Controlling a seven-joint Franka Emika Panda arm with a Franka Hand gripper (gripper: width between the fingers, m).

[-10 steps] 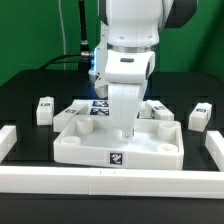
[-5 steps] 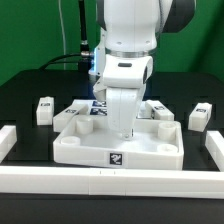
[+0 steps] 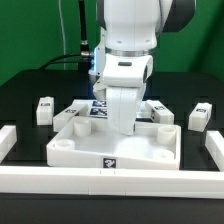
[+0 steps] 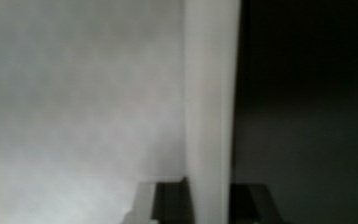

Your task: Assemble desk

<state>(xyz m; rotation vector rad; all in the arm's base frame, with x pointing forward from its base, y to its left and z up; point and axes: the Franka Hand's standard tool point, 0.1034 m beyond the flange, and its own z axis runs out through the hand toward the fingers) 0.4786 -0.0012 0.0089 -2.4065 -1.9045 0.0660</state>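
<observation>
The white tray-like desk tabletop [image 3: 80,148] lies in the middle of the black table, its marker tag facing the front. My gripper [image 3: 122,126] comes straight down onto its rear part and is shut on a raised rim. In the wrist view that white rim [image 4: 210,100] runs between my two dark fingers [image 4: 167,206], and my gripper [image 4: 210,206] is closed on it. White block legs stand around the tabletop: one at the exterior view's left [image 3: 43,109], one at its right [image 3: 200,116], two behind the tabletop [image 3: 163,113].
The marker board [image 3: 92,108] lies flat behind the tabletop, partly hidden by the arm. Long white border rails run along the front [image 3: 110,182], the left [image 3: 8,142] and the right [image 3: 215,148] of the work area.
The jaws have closed on the tabletop's rim. The tabletop has shifted slightly toward the front and the exterior view's left, its front edge now sitting lower in the picture.
</observation>
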